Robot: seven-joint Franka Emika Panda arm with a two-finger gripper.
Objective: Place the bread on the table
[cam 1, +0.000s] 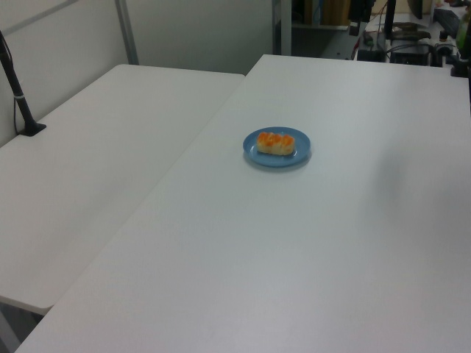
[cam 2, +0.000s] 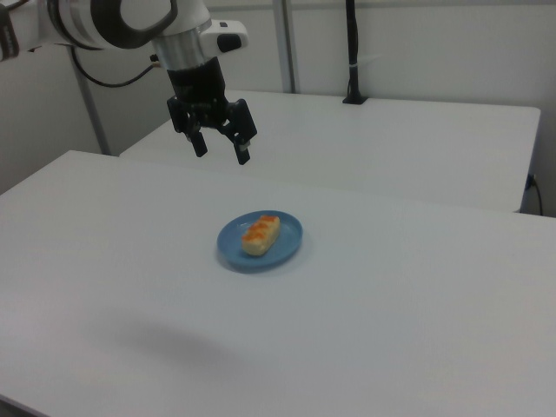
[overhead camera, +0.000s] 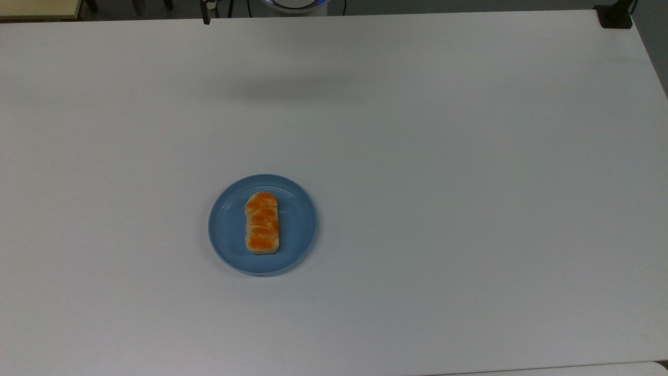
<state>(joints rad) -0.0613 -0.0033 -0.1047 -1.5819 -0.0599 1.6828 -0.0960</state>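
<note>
Lengthwise, bread (overhead camera: 262,223) on blue plate (overhead camera: 297,230), long axis vertical in top view

The tabletop (overhead camera: 469,209) lies bare on every side of the blue plate (overhead camera: 297,230), the only thing standing on it, with the bread (overhead camera: 262,223) lying along its middle. The end effector (cam 2: 220,153) hangs with fingers spread, high above the surface, with open air between it and the plate.
</note>
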